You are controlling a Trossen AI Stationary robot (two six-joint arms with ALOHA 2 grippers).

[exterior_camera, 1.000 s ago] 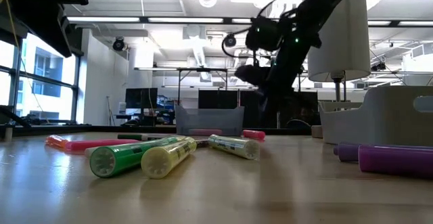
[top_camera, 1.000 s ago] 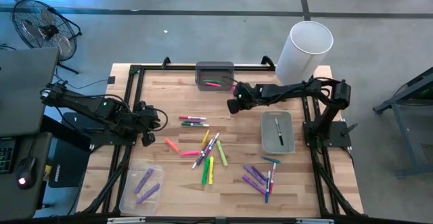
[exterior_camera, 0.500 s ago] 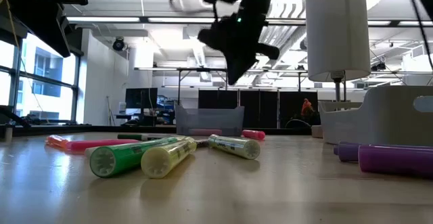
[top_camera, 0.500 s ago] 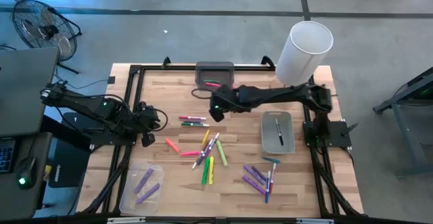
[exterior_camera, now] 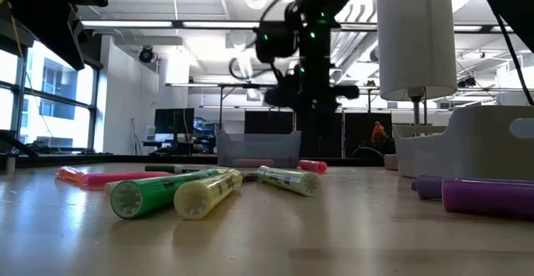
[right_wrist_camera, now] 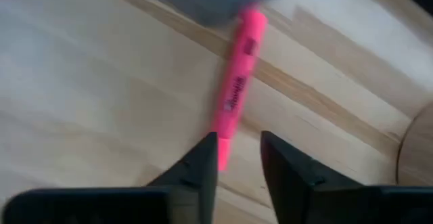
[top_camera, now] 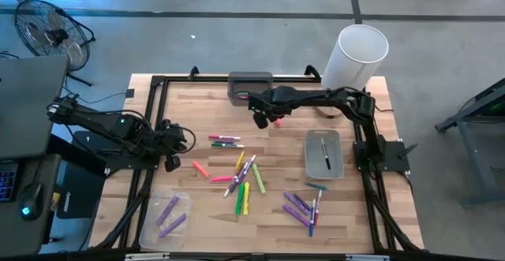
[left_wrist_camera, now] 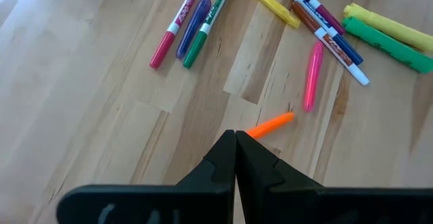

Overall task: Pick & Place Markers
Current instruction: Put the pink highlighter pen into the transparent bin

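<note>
Near the far grey tray [top_camera: 250, 82], the right gripper [top_camera: 262, 121] hangs over a pink marker [right_wrist_camera: 235, 92] lying on the wooden table [top_camera: 197, 103], fingers a little apart and holding nothing. More markers [top_camera: 241, 174] lie scattered mid-table. The left gripper [left_wrist_camera: 235, 137] waits at the left, shut and empty.

Lighting: even, bright overhead; ceiling strip lights [exterior_camera: 167, 24] glaring at twelve o'clock in low view. Window [exterior_camera: 50, 92] glowing at nine o'clock. Foreground purple marker [exterior_camera: 488, 198] blurring. Pink marker [right_wrist_camera: 237, 88] smearing softly in right wrist view.
</note>
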